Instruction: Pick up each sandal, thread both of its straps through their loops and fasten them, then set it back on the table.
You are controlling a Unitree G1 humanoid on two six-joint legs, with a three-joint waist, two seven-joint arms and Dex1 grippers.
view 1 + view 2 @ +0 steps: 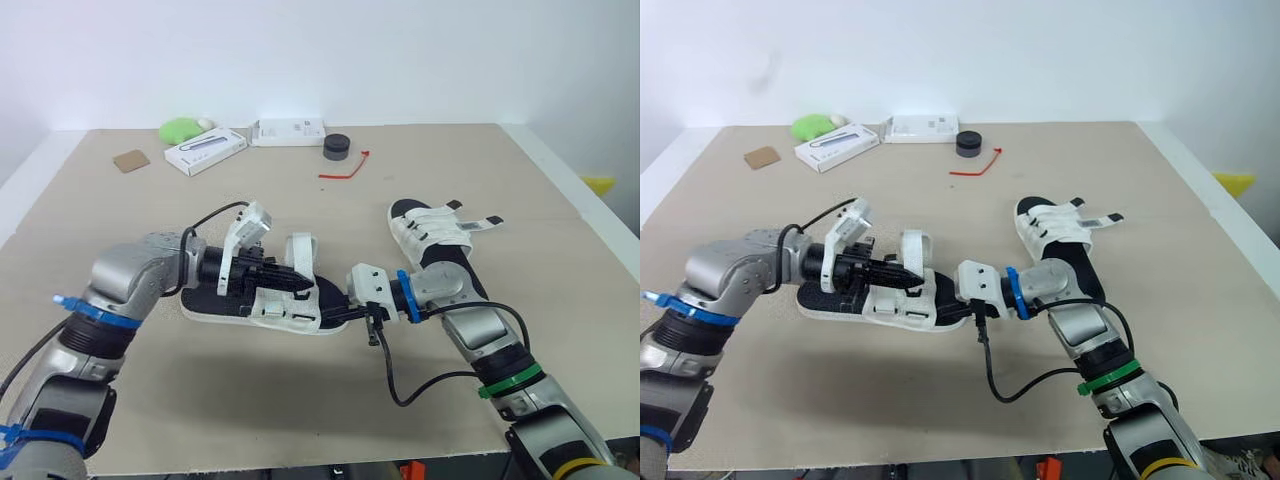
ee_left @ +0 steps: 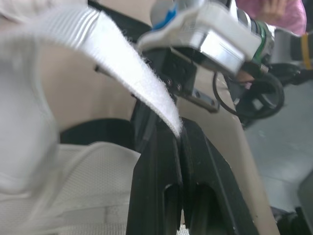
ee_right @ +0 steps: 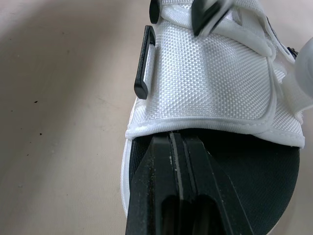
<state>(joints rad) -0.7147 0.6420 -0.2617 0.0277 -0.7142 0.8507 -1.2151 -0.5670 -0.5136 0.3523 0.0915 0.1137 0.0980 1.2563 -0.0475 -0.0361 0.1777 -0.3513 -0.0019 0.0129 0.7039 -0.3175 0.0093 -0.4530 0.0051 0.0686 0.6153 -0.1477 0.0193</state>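
A white sandal with a black sole (image 1: 262, 308) lies at the table's middle left, its straps standing up loose. My left gripper (image 1: 303, 284) reaches over it from the left. In the left wrist view this gripper (image 2: 179, 133) is shut on the tip of a white strap (image 2: 131, 77). From the right, my right gripper (image 1: 331, 314) is shut on the sandal's end; the right wrist view shows the fingers (image 3: 166, 161) over the black insole, tips at the edge of the white upper. A black loop (image 3: 145, 61) sits at that upper's side. A second sandal (image 1: 425, 228) lies to the right, straps sticking out open past its right side.
Along the far edge lie a green object (image 1: 180, 129), two white boxes (image 1: 205, 151) (image 1: 288, 131), a black round puck (image 1: 337, 146), a red tie (image 1: 345, 170) and a brown square (image 1: 131, 160). A person's pink sleeve (image 2: 279, 12) shows beyond the table.
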